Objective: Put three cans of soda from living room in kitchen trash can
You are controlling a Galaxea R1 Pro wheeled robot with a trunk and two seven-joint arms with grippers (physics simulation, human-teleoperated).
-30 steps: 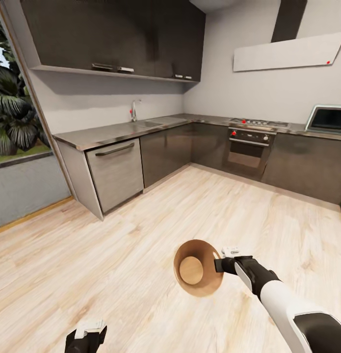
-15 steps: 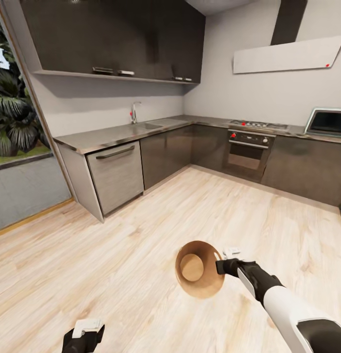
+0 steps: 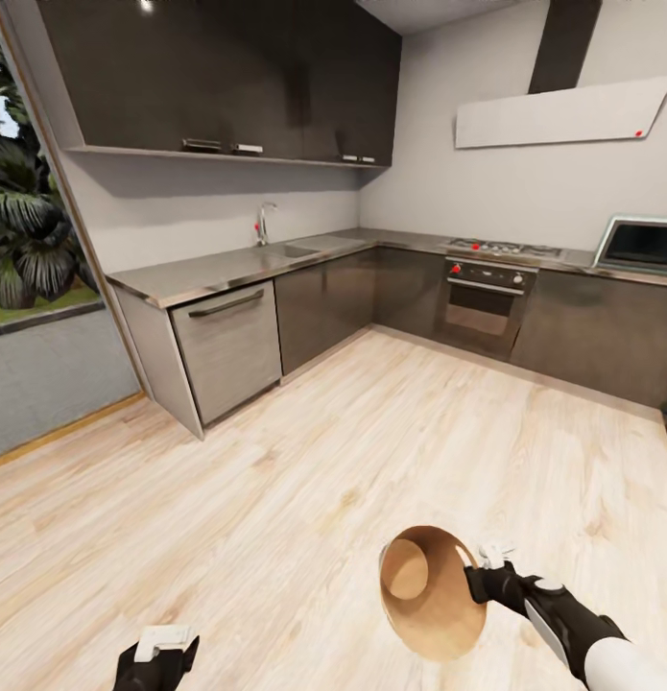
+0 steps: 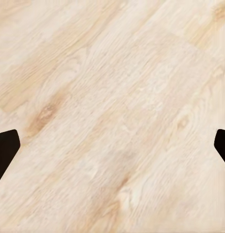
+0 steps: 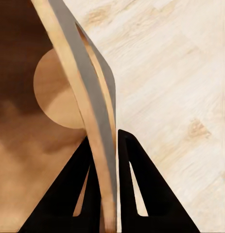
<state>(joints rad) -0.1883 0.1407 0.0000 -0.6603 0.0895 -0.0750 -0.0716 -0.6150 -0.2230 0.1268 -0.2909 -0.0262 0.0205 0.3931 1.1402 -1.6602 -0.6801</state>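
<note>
Tash can (image 3: 431, 595): right pincer (image 3: 479, 574) clamps its rim wall between both fingers; left pincer (image 3: 158, 653) spread wide, holding nothing.

Matt tan wood lines the tash can (image 3: 434, 614); pale wood-grain floor (image 3: 275, 499), brushed steel countertop (image 3: 227, 264), glossy dark cabinets (image 3: 323, 302).

The small round tapered bucket, tan wood-coloured inside and grey outside (image 3: 431, 595) (image 5: 54, 111), hangs above the kitchen's pale wood plank floor (image 3: 304, 480), tilted so its open mouth and round base face the head camera. Its inside shows bare. Its rim is pinched at one side.
</note>
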